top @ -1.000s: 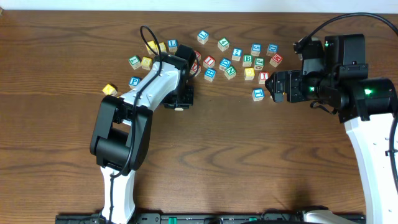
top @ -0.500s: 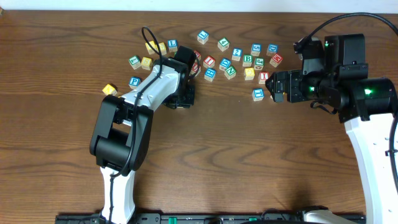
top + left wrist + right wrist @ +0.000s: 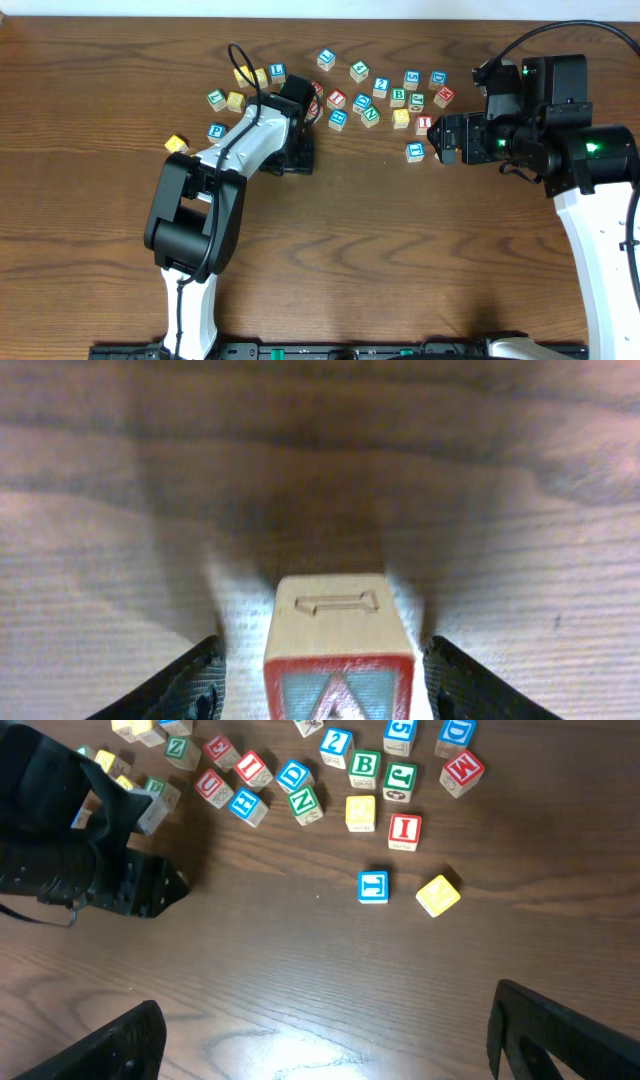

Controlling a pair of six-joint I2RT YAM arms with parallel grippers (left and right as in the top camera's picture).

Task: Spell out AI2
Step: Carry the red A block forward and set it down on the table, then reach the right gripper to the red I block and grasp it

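Note:
A wooden block with a red-bordered letter A (image 3: 340, 630) rests on the table between the fingers of my left gripper (image 3: 325, 690). There is a gap on each side, so the gripper is open around it. In the overhead view the left gripper (image 3: 290, 158) covers this block, just in front of the block cluster. A red I block (image 3: 423, 124) (image 3: 403, 830) and a blue 2 block (image 3: 381, 86) (image 3: 337, 744) lie in the cluster. My right gripper (image 3: 443, 140) (image 3: 330, 1040) is open and empty above bare wood.
Several other letter blocks are scattered along the back of the table (image 3: 330, 280). A lone yellow block (image 3: 176, 144) lies at the left. A blue block (image 3: 415, 151) and a yellow one (image 3: 437, 893) lie close to the right gripper.
The left gripper has shifted slightly toward the front, and the pale block edge that showed under it in the overhead view is now covered. The right arm has not moved.

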